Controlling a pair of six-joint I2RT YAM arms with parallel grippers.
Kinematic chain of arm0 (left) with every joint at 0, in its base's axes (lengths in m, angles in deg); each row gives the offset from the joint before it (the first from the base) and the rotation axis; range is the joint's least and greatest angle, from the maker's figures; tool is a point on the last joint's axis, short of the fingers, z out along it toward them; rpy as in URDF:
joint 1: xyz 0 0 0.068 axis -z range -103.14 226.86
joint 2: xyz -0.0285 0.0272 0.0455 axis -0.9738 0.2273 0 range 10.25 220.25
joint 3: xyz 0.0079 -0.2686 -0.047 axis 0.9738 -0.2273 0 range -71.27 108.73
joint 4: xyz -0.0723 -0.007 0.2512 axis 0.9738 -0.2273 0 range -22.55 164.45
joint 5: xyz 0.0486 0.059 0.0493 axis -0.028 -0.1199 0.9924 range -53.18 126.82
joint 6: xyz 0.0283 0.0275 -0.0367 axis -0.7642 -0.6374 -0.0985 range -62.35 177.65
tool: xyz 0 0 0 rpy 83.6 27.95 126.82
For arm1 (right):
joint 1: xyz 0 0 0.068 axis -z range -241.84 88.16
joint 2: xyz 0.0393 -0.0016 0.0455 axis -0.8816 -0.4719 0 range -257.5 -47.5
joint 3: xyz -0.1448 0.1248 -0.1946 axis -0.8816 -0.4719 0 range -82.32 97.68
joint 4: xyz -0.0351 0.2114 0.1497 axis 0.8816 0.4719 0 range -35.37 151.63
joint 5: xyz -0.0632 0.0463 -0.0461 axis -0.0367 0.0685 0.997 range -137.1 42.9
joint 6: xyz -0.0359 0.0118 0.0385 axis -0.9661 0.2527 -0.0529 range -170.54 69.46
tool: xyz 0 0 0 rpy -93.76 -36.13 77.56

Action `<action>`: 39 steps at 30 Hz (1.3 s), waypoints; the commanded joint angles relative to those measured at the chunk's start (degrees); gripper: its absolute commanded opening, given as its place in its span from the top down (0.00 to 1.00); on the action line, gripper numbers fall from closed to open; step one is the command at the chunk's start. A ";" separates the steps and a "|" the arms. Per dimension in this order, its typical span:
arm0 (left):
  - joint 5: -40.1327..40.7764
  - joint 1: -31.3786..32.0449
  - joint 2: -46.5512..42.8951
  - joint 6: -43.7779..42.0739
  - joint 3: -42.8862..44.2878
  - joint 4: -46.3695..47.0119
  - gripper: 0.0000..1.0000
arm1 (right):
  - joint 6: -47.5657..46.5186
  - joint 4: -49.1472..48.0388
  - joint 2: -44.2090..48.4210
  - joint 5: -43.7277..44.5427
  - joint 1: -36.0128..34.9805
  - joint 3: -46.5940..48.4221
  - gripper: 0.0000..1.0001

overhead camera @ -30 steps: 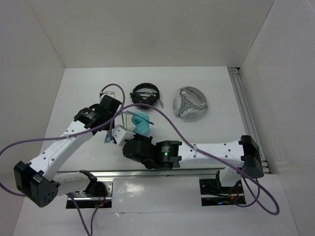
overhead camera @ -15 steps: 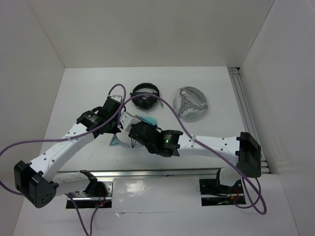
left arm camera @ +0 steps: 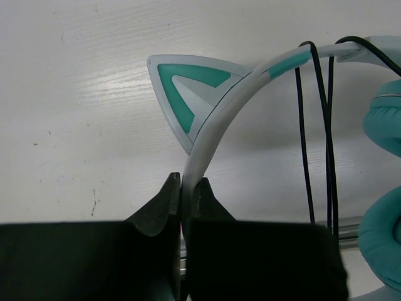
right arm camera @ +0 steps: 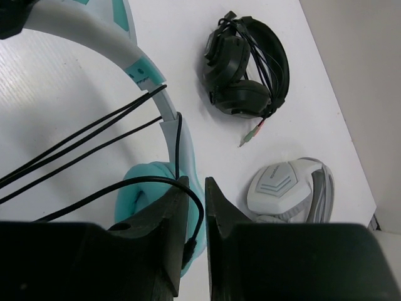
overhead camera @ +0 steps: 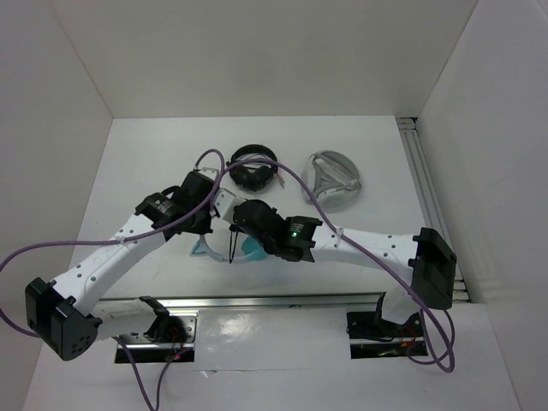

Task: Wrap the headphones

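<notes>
The teal headphones (overhead camera: 251, 250) are held up above the table under both wrists, their pale headband (overhead camera: 204, 250) to the left. In the left wrist view my left gripper (left arm camera: 189, 182) is shut on the headband (left arm camera: 216, 125) just below a cat ear (left arm camera: 188, 88); black cable (left arm camera: 313, 125) strands cross the band beside teal ear cups (left arm camera: 385, 125). In the right wrist view my right gripper (right arm camera: 196, 182) is slightly open by the black cable (right arm camera: 150, 182), which curves down past the left jaw above an ear cup (right arm camera: 141, 188). In the top view the left gripper (overhead camera: 208, 224) and right gripper (overhead camera: 233, 227) are close together.
Smaller black headphones (overhead camera: 254, 169) (right arm camera: 247, 69) lie just beyond, with a loose plug (right arm camera: 250, 133). Grey-white headphones (overhead camera: 330, 180) (right arm camera: 291, 188) lie to their right. Purple arm cables arc over the work area. White walls enclose the table; a rail runs along the right.
The right gripper has swung farther and rightward. The teal ear cups have shifted toward the near edge. The left gripper keeps its hold on the headband.
</notes>
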 commanded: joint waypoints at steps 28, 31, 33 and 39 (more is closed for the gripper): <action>-7.24 5.53 -2.80 0.87 1.76 -1.43 1.00 | 8.16 -12.38 -2.38 -9.69 15.56 -2.77 0.51; -7.24 5.53 -2.27 1.40 2.29 -1.95 1.00 | 9.99 -12.91 0.43 -11.10 17.66 -4.53 0.25; -7.24 5.53 -1.74 1.92 2.82 -1.96 1.00 | 10.70 -13.70 3.23 -12.33 18.45 -6.46 0.13; -5.65 4.30 -1.13 3.42 3.88 -3.88 1.00 | 12.37 -13.80 7.91 -11.81 20.13 -8.14 0.03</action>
